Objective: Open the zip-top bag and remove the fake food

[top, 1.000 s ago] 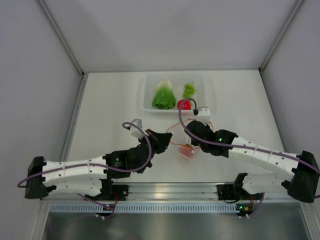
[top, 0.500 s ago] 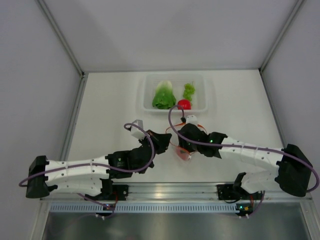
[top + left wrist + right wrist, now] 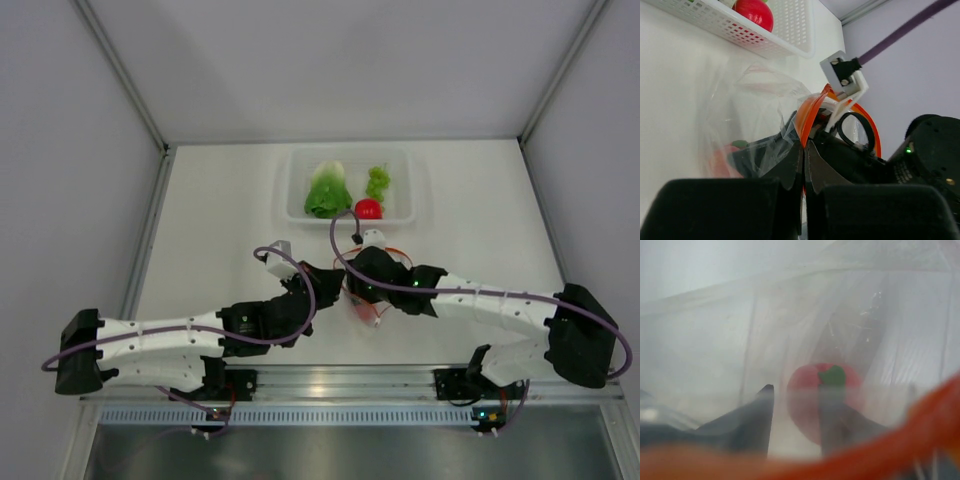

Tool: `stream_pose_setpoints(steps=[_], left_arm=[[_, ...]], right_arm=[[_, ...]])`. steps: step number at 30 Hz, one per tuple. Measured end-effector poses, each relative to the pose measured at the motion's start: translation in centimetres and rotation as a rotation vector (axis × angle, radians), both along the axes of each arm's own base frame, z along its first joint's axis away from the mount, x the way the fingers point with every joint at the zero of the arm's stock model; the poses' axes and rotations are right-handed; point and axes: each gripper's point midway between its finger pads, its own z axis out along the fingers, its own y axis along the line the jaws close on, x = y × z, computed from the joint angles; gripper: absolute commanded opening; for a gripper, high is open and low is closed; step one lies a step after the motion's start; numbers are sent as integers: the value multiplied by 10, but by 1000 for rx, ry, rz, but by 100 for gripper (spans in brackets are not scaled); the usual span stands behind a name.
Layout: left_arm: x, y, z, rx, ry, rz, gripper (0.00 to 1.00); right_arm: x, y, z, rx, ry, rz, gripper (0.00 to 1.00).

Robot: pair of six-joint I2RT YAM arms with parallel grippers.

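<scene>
Left tool (image 3: 803,150) pinched shut on the orange strip (image 3: 807,112) of the zip-top bag (image 3: 740,110) mid-tabletop (image 3: 220,220), right tool (image 3: 797,402) parted and inside the mouth, up by the tray (image 3: 297,200) a second ago, with the pinkish-red fruit (image 3: 850,385) off to the right in its view, just past its tips, so I'd push in to the right.

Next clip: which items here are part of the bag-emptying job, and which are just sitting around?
In the job: zip-top bag, pinched at its orange strip by the left hand; red fruit inside it; right hand, open, inside the bag; lettuce, grapes and tomato, out of the bag.
Just there: white tray holding those three.
</scene>
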Motion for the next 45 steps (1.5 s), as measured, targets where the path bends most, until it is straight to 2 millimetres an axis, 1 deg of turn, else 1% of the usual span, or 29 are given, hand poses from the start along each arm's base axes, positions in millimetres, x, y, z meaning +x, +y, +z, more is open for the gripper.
stream_pose_setpoints(steps=[5, 8, 13, 14, 16, 17, 20, 25, 29, 32, 34, 42, 43, 45], left_arm=[[0, 0, 0, 6, -2, -2, 0], [0, 0, 0, 13, -6, -4, 0], [0, 2, 1, 19, -13, -3, 0], [0, 2, 1, 19, -14, -2, 0], [1, 3, 2, 20, -17, 3, 0], [1, 4, 2, 22, -19, 6, 0], [3, 5, 1, 35, -26, 14, 0], [4, 7, 0, 77, -36, 17, 0], [6, 3, -1, 104, -41, 20, 0], [7, 1, -5, 124, -42, 20, 0], [7, 1, -7, 137, -43, 20, 0], [8, 3, -8, 155, -49, 24, 0], [8, 3, -8, 155, -50, 24, 0], [8, 3, -7, 156, -51, 24, 0]], right_arm=[[7, -1, -24, -92, 26, -32, 42], [9, -8, -32, -141, 32, -57, 45], [10, -20, -35, -184, 25, -90, 51], [9, -22, -34, -189, 24, -93, 55], [9, -23, -31, -187, 21, -94, 57], [8, -24, -29, -179, 20, -91, 61], [1, -27, -29, -160, 32, -75, 67], [-18, -30, -35, -124, 64, -25, 69], [-27, -28, -40, -100, 80, 2, 76], [-32, -27, -50, -106, 103, 15, 77], [-32, -23, -54, -104, 107, 20, 77], [-27, -14, -57, -80, 97, 7, 76], [-27, -13, -57, -79, 97, 7, 75], [-27, -13, -57, -79, 97, 7, 65]])
